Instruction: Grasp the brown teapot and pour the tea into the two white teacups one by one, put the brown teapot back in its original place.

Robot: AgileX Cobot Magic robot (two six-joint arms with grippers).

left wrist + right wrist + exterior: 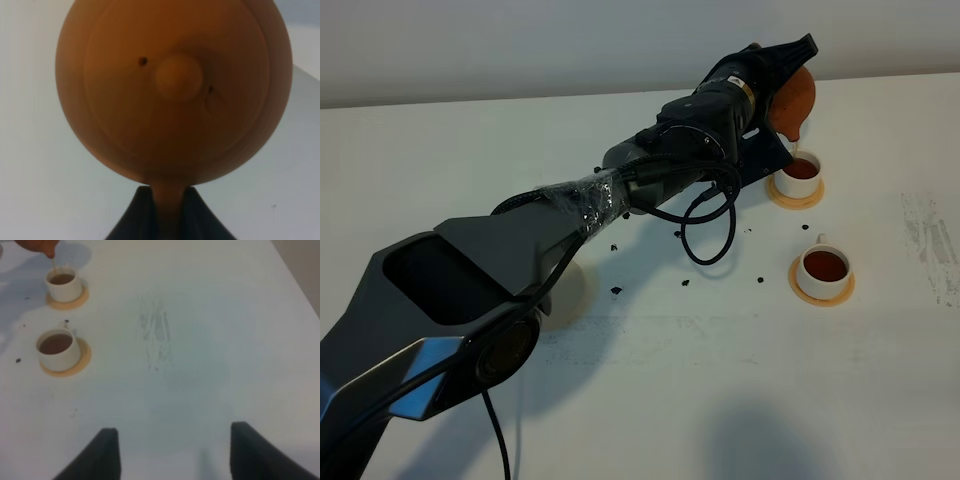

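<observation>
Pouring from the squat reddish-brown clay teapot [796, 98] — far white cylindrical teacup [801, 172].
My left gripper [167, 212] clamps its handle; right gripper [175, 452] hangs spread — both cups hold tea.

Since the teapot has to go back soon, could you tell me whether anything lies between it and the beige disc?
The left arm itself stretches over that route and hides most of the disc. Only small dark crumbs lie on the table beside it; nothing else visible blocks the teapot.

Left arm [520, 260]: dark grey angular casing, faceted near base; glossy clear wrap round mid-link; black cables [710, 225] loop beneath wrist; brass-coloured ring behind left gripper [167, 220]; right gripper [172, 452] fingers matte black, wedge-shaped.
</observation>
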